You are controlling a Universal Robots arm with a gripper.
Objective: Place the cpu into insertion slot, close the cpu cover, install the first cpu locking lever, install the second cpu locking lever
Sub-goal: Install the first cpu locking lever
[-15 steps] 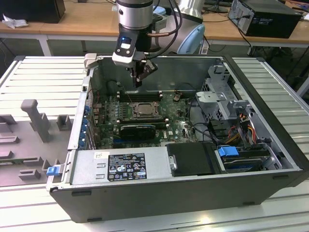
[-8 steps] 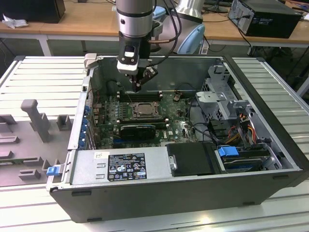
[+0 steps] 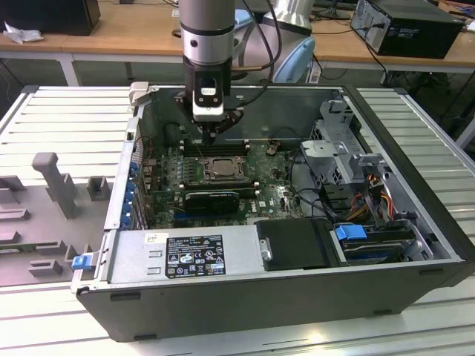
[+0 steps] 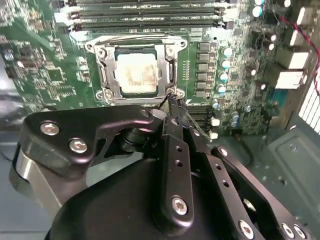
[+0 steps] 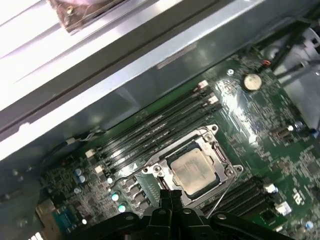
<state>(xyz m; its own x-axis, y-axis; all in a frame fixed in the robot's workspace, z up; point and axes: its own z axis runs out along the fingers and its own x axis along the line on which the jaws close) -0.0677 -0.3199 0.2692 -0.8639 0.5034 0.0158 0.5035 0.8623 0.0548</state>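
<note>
The cpu lies flat in the insertion slot on the green board, its pale metal top showing through the cpu cover, which lies down around it. In the first wrist view the cpu sits inside the same silvery frame. A thin wire lever slants out beside the socket. My gripper is shut, with its black tips at one socket corner, next to a thin wire. The tips do not pinch that wire. In the exterior view the gripper hangs just behind the socket.
Long black memory slots run beside the socket. A black card lies in front of it, with the power supply at the case front. A drive cage and cables crowd the exterior view's right.
</note>
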